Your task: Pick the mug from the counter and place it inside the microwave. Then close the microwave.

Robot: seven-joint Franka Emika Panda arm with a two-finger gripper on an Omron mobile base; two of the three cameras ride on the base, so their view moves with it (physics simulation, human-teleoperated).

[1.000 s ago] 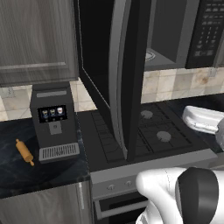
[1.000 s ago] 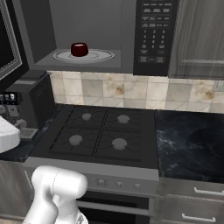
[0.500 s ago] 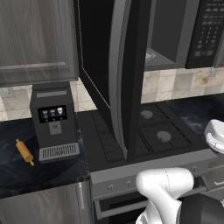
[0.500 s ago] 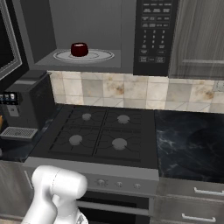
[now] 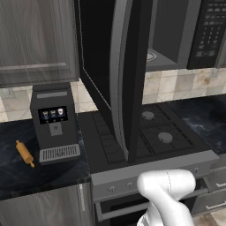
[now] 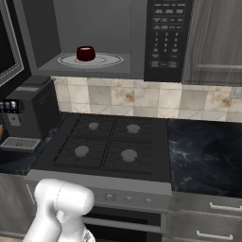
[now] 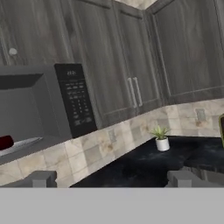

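The dark red mug (image 6: 85, 53) stands on the glass turntable inside the microwave (image 6: 101, 28), whose cavity is open. The microwave's wide dark door (image 5: 120, 79) is swung out over the stove's left side. In the hand view, the edge of the mug (image 7: 5, 142) peeks in at the far left, beside the keypad (image 7: 76, 98). My gripper (image 7: 111, 179) is open, its fingertips (image 7: 40, 178) far apart with nothing between them, and it is well away from the mug. It looks over the black counter (image 7: 144, 162) toward the corner cabinets.
A black gas stovetop (image 6: 109, 142) lies under the microwave. A coffee machine (image 5: 53, 123) and a wooden rolling pin (image 5: 24, 153) sit on the counter to its left. A small potted plant (image 7: 161, 139) stands on the right counter (image 6: 208, 156) by the tiled wall.
The white hand has drawn back and left both base views. The mug and the open door have not moved.
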